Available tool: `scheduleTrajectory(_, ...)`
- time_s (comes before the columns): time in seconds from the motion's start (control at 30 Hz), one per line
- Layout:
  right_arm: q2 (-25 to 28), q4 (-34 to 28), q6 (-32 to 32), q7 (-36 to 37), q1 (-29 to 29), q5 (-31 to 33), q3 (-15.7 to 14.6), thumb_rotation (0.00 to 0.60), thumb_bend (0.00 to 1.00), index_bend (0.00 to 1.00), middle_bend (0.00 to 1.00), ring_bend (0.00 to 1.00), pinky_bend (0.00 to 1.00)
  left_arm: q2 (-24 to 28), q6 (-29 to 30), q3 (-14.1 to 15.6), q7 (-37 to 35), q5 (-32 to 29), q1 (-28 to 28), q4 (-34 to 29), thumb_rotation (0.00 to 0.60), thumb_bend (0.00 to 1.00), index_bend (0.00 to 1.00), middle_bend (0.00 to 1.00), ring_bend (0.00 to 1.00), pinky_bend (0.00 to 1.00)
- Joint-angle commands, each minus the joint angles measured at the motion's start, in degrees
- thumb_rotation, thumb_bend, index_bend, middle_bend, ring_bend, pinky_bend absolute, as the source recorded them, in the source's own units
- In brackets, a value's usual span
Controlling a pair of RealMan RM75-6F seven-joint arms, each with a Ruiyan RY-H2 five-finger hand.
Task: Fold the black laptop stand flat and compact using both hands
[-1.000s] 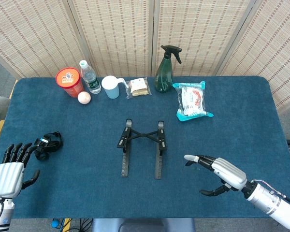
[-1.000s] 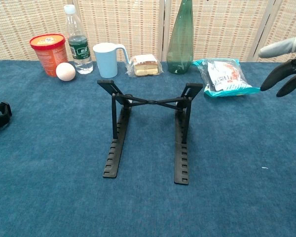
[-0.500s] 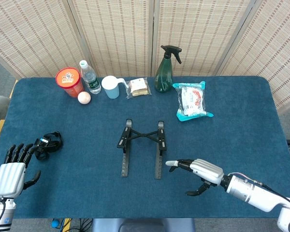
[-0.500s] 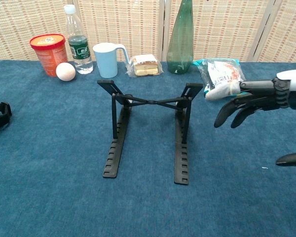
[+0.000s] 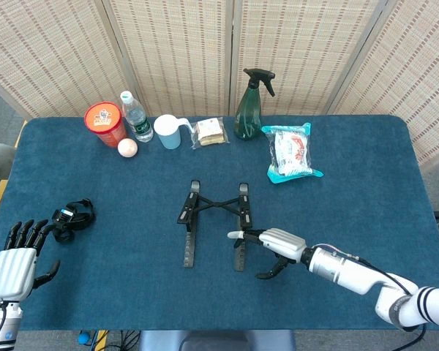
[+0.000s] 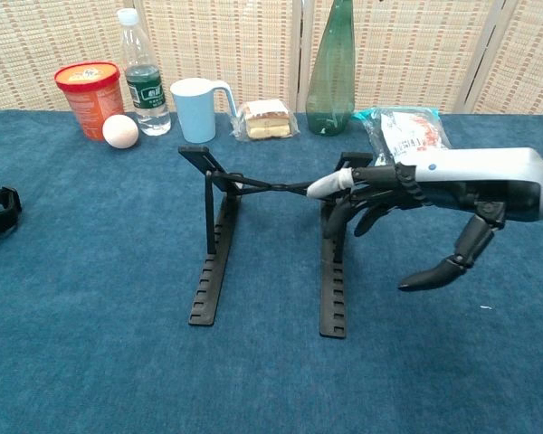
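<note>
The black laptop stand stands unfolded in the middle of the blue table, its two notched rails joined by a cross brace and its rear legs raised. My right hand is open, fingers stretched toward the stand's right rail; whether the fingertips touch it I cannot tell. My left hand is open at the near left edge of the table, far from the stand, seen only in the head view.
Along the back stand a red tub, water bottle, egg, pale blue mug, wrapped sandwich, green spray bottle and snack packet. A black strap lies near my left hand.
My right hand has swept left from the near right of the table to the stand's right rail. The left hand has barely shifted. The stand has not moved.
</note>
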Motion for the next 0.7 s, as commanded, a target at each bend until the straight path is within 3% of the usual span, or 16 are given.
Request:
scheduleTrajectory(0.03,-2.2,1.7,-1.1,-0.4,1.4,2.3,1.3,0.6,0.15,0.11,0.27,0.15,0.18,0.0,0.0,0.1,-0.3,-0.1,0.2,0.3,0.6,0.27,0.15,0.12,0.06,0.0)
scheduleTrajectory(0.7,-10.4,12.5,-3.6,1.7,7.2,15.5,10.5,0.6,0.15,0.11,0.23,0.14,0.18,-0.7,-0.3,0.6,-1.8,-0.5,0.7,1.7,0.6,0.27,0.15,0.12,0.06,0.0)
